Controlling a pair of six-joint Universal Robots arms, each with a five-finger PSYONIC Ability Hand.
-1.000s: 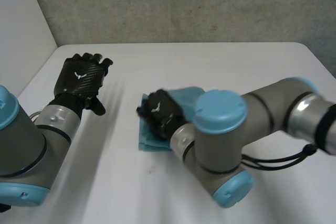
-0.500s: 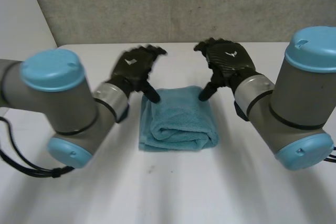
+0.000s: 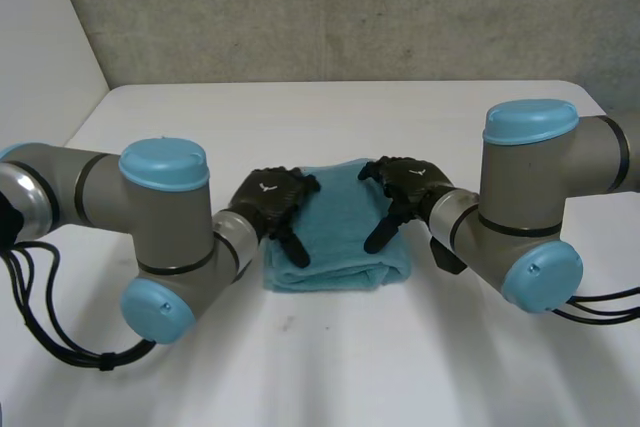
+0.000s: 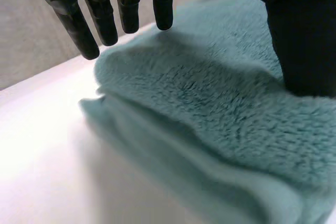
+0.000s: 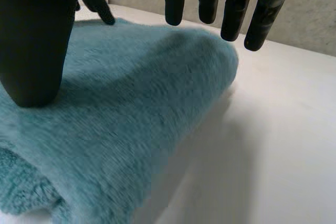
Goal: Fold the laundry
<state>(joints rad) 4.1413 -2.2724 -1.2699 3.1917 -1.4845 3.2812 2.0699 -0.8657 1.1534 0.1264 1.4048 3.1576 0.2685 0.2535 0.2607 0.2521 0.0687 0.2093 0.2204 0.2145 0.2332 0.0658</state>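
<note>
We see the fingers (image 4: 100, 22) of the left hand (image 3: 266, 197) straight and apart, tips just over the folded teal towel's (image 3: 340, 237) side edge, thumb (image 4: 302, 45) resting on its top; the right hand (image 3: 410, 185) mirrors this at the towel's opposite edge. The head view adds both arms flanking the towel, white table (image 3: 330, 367) all around it

left hand (image 3: 268, 197) low, fingers straight, thumb pointing down, right hand (image 3: 410, 183) opposite it, same pose
</note>
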